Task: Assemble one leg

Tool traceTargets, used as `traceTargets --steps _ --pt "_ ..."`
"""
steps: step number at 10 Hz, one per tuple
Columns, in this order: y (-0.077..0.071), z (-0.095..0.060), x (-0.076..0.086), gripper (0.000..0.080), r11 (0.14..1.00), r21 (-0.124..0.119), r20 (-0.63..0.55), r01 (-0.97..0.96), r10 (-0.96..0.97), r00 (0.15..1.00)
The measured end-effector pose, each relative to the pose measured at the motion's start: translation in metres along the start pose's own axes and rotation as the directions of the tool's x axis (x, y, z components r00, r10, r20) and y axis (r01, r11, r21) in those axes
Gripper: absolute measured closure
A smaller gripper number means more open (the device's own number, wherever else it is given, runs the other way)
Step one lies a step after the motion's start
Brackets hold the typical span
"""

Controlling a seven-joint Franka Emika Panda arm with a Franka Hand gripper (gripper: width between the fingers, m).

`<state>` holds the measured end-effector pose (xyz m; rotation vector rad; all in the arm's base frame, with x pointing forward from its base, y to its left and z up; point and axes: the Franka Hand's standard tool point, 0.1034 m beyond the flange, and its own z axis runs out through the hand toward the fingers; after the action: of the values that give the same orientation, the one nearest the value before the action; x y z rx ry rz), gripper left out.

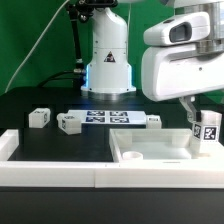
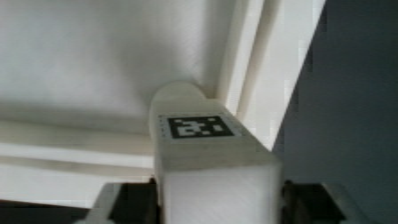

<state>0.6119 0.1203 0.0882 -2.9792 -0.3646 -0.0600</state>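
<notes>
The leg point(image 2: 210, 150), a white post with a black-and-white tag on its face, sits clamped in the gripper point(image 1: 202, 120). At three o'clock in the exterior view, it is close beside the raised rim of the tray part point(image 1: 150, 157), with bare tray floor open toward nine o'clock.

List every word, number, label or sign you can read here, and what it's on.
No words or numbers can be read.
Arm base: a dark triangle sign, its symbol too small to read.
Held leg: a black-and-white square tag, a pattern with no text.
Marker board and loose legs: similar tags, no text.
</notes>
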Motion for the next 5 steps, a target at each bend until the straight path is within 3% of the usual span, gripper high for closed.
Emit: traceTargets --steps 2,5 --pt "0.0005 -0.0002 0.0002 0.0498 1.000 0.000 -0.001 -0.003 0.003 1.000" --pt "-0.0038 0.0000 -0.0021 0.0498 0.983 -0.004 -0.034 -0.184 0.184 0.982"
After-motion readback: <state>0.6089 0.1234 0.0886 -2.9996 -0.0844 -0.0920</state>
